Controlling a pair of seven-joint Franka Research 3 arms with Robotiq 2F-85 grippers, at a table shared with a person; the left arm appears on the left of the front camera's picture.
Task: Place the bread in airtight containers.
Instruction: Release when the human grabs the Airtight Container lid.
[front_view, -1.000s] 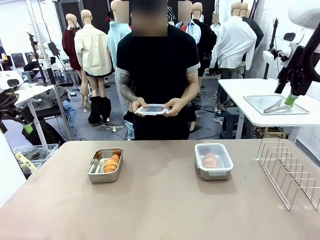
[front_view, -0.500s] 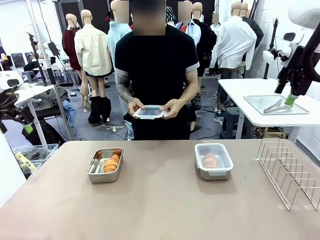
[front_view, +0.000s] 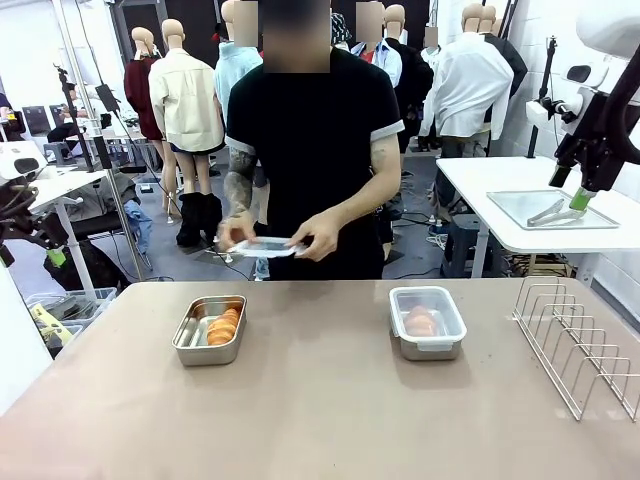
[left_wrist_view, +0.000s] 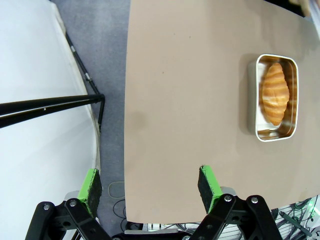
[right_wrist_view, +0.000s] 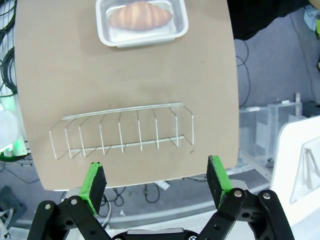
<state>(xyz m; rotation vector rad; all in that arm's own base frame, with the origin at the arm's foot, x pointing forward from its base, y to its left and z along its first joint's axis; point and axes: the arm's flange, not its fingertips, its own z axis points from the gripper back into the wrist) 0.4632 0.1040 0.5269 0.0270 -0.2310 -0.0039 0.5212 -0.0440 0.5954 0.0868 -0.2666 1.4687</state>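
Two airtight containers stand on the tan table. The left container (front_view: 210, 329) is open, and a golden bread roll (front_view: 223, 325) lies in it. The right container (front_view: 427, 322) holds bread (front_view: 419, 321) under a clear snap lid. A person at the far side holds a second clear lid (front_view: 262, 247) in both hands, above the far table edge. My left gripper (left_wrist_view: 150, 184) hangs open high over the table's near left edge, far from the open container (left_wrist_view: 276, 97). My right gripper (right_wrist_view: 155, 177) is open too, raised at the right (front_view: 578, 200), with the lidded container (right_wrist_view: 142, 20) far beyond it.
A wire rack (front_view: 575, 340) stands at the table's right side, and it lies just beyond my right fingers in the wrist view (right_wrist_view: 122, 131). A side table with a flat steel tray (front_view: 550, 210) and tongs is behind at the right.
The person has lowered the clear lid and carried it to the picture's left, toward the open container. Neither arm has moved.
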